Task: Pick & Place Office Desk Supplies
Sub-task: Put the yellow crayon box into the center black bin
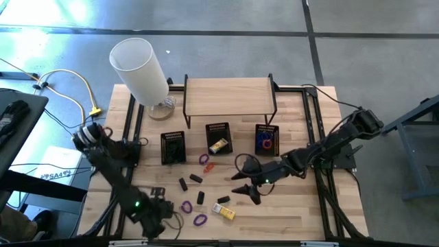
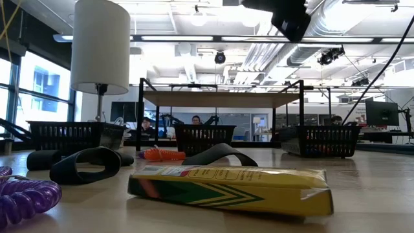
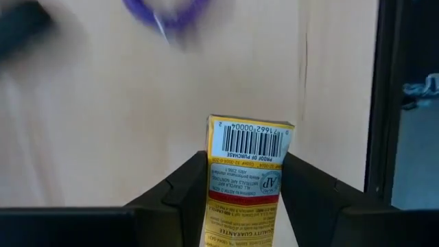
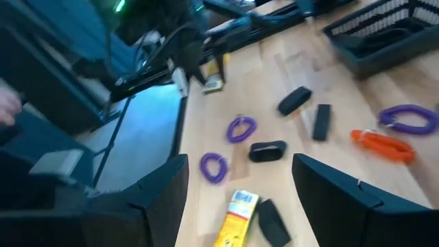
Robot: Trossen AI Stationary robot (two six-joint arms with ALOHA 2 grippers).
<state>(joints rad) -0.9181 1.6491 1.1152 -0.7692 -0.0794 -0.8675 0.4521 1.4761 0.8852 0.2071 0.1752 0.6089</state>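
- near the table's front left corner, the left claw [image 3: 244, 168] is clamped on a yellow held box [image 3: 250, 137], one finger pressed to each side; its barcode end sticks out past the tips.
- only the two wrist views show that grip; from above, the left claw [image 1: 156, 214] is a dark lump and i cannot make out the held box.
- from above, a loose box [image 1: 223, 211] lies flat on the wood between the two claws, with purple loops [image 1: 199, 220] and black clips [image 1: 200, 197] around it.
- the low view sees the loose box [image 2: 226, 188] side-on, a purple coil [image 2: 26, 197] at the near left, a black clip [image 2: 84, 165] and an orange band [image 2: 162, 154] behind; part of the right claw shows at the top edge.
- the right claw [image 1: 248, 186] hangs above mid-table; seen from its own wrist, the right claw [image 4: 240, 175] is spread wide, nothing between the fingers and nothing touched.
- three baskets [image 1: 173, 147] sit in a row before the shelf [image 1: 230, 96].
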